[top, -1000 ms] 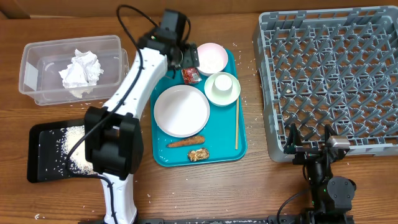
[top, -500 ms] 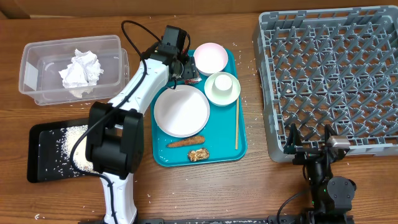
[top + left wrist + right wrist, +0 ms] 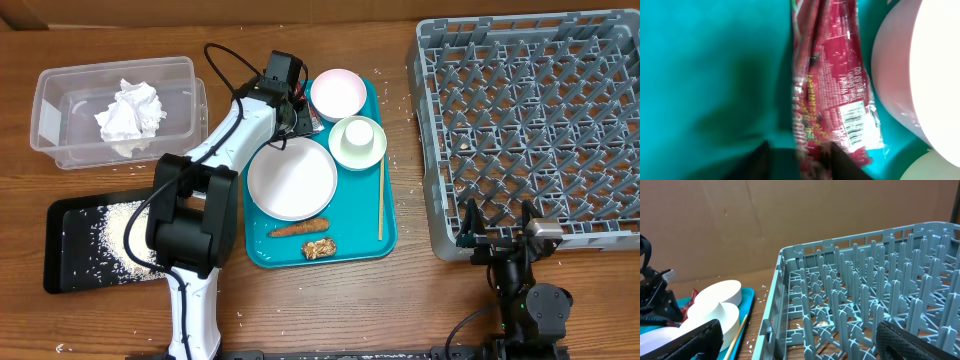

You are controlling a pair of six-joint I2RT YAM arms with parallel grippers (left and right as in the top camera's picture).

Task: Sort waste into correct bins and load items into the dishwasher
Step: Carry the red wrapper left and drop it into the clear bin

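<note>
The small red foil wrapper is lying on the teal plastic tray, just beside the pale pink bowl. The left gripper is closing around its end. The right gripper is hanging released by the grey pegged plastic dish rack.

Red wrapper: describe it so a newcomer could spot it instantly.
On the teal tray, go to its top-left corner in the overhead view, beside the pink bowl. The red wrapper lies there: a slim foil sachet with yellow print and a barcode, the tray's only red item.
</note>
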